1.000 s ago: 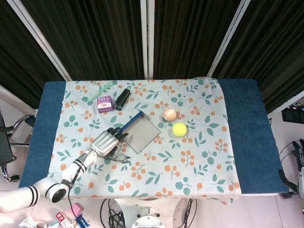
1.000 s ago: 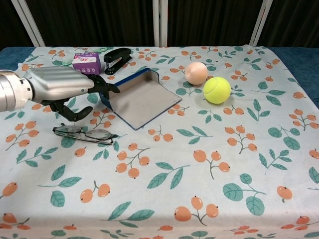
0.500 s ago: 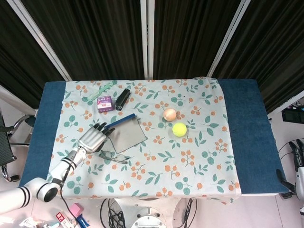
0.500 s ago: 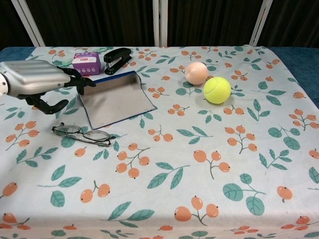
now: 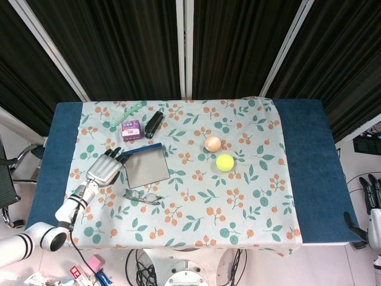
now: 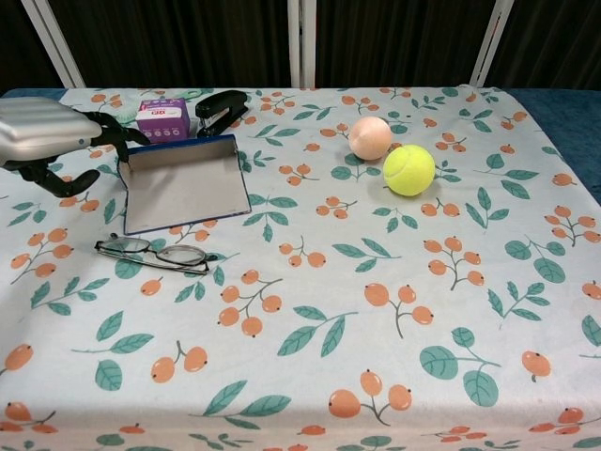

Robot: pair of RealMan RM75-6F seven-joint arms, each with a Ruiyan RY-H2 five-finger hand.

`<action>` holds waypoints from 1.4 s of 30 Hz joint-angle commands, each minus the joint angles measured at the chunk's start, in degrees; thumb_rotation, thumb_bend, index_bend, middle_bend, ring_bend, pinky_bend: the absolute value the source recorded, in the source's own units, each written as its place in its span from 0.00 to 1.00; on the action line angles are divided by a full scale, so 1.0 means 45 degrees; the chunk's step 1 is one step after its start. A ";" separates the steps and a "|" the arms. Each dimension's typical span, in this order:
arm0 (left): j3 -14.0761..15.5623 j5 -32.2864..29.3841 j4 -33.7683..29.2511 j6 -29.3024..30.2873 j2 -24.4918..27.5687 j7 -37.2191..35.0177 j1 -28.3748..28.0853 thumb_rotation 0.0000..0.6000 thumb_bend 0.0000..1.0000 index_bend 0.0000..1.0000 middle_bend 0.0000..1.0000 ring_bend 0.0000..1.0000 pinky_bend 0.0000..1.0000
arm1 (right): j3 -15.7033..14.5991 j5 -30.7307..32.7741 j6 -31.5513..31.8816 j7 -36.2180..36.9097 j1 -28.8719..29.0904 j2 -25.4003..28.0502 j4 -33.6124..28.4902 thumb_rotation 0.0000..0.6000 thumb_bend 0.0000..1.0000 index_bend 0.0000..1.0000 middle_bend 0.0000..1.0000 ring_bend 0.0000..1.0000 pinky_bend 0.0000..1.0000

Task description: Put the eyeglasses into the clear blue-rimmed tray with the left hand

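Observation:
The eyeglasses (image 5: pixel 143 196) (image 6: pixel 155 252) lie folded open on the floral cloth, just in front of the clear blue-rimmed tray (image 5: pixel 144 168) (image 6: pixel 185 183). My left hand (image 5: pixel 104 170) (image 6: pixel 47 136) is at the tray's left side, its fingertips (image 6: pixel 117 139) hooked on the tray's far left corner and its thumb curled below. The glasses lie apart from that hand, nearer the front edge. My right hand (image 5: pixel 374 205) hangs off the table at the far right, fingers spread, holding nothing.
A purple box (image 5: pixel 131 129) (image 6: pixel 162 117), a black stapler (image 5: pixel 154 124) (image 6: pixel 219 110) and a green comb (image 5: pixel 126 115) lie behind the tray. A peach ball (image 5: pixel 212 143) (image 6: pixel 370 137) and a yellow tennis ball (image 5: pixel 224 162) (image 6: pixel 408 169) sit at centre right.
My left hand has drawn back to the left, and the tray has slid and turned with it. The glasses have stayed put. The right hand has stayed at the right edge.

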 commanded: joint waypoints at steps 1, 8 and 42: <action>-0.0040 0.0128 -0.0490 0.0220 0.0242 -0.0358 0.0115 0.94 0.57 0.05 0.20 0.05 0.18 | 0.0002 0.0020 -0.0011 0.0025 -0.0005 0.0005 0.0027 1.00 0.22 0.00 0.00 0.00 0.00; 0.0338 0.1211 -0.3118 0.0961 0.1360 -0.1193 0.0562 0.91 0.23 0.06 0.11 0.05 0.18 | 0.0007 0.0082 -0.0068 0.0179 -0.0010 -0.0004 0.0151 1.00 0.22 0.00 0.00 0.00 0.00; 0.0987 0.2723 -0.2161 0.1331 -0.0268 -0.2587 0.1142 1.00 0.25 0.37 0.08 0.05 0.18 | -0.0049 0.0013 0.0147 0.0233 -0.0226 0.0101 0.0118 1.00 0.22 0.00 0.00 0.00 0.00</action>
